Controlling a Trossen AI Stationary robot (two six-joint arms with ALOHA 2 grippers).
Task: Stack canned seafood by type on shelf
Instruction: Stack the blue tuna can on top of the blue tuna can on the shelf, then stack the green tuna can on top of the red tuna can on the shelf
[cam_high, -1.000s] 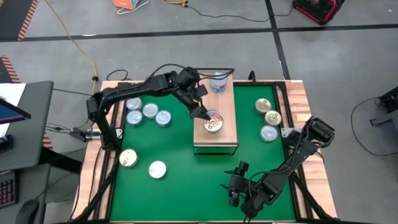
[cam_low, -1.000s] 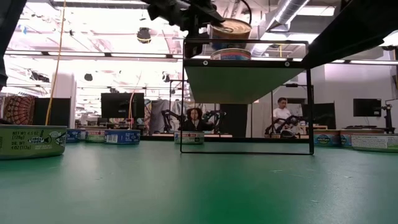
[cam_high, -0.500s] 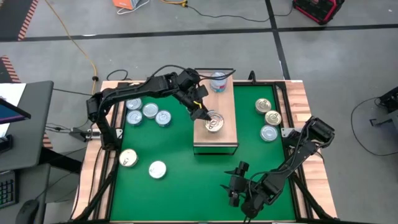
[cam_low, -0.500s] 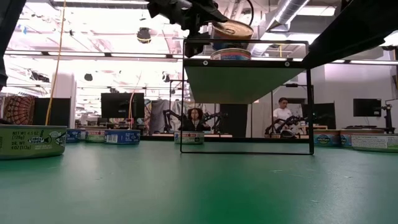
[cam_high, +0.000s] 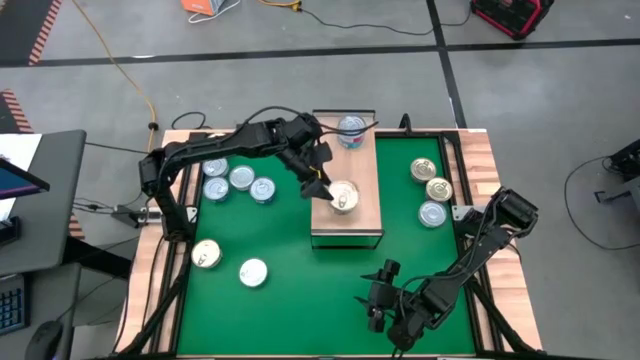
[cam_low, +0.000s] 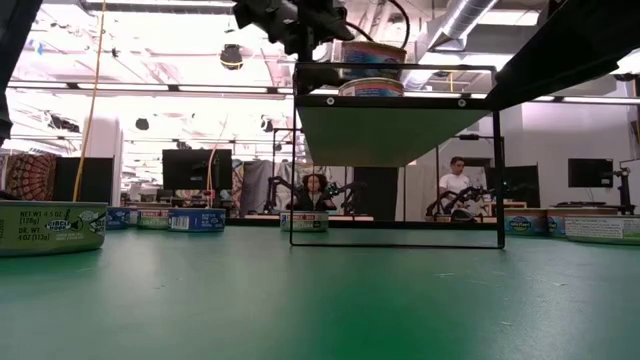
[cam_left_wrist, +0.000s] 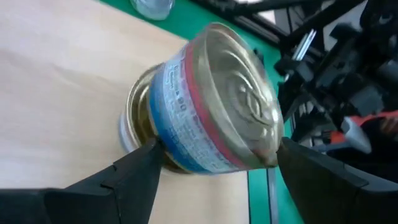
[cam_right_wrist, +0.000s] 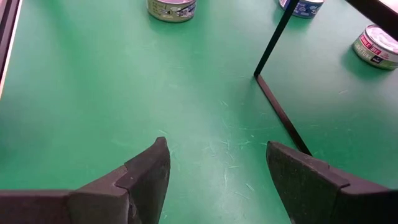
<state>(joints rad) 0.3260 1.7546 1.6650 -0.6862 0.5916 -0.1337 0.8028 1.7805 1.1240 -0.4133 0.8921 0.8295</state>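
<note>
I'm parking my left gripper (cam_high: 322, 186) over the long light-wood shelf block (cam_high: 365, 212), and my two dark fingers (cam_left_wrist: 134, 174) are sitting on either side of a small round metal tin with a ribbed gold-tan lid (cam_left_wrist: 219, 109) and a blue and red paper band around its wall. That tin is resting a bit crooked on a second gold tin (cam_left_wrist: 138, 118) underneath, so it's a two-high stack on the pale, smooth-grained plank. My jaws are spread wider than the tin; the fingertips look just beside its wall, and I honestly can't tell whether they're touching it (it seems to be sitting on its own weight).

Farther back on the same plank, a blue-topped round tin (cam_high: 351, 129) is standing alone. From table height the plank is showing as a raised top on a thin black wire frame (cam_low: 397, 240).

The rest of the flat tins are lying on the felt-looking green mat (cam_high: 290, 290): four blue-silver ones (cam_high: 240, 180) clustered on my left side, a gold one (cam_high: 206, 254) and a white one (cam_high: 253, 271) nearer the front, and two gold tins plus a blue one (cam_high: 431, 190) over on the right.

My right gripper (cam_right_wrist: 214, 171) is hanging low over bare mat at the front, its fingers wide apart and holding nothing.
</note>
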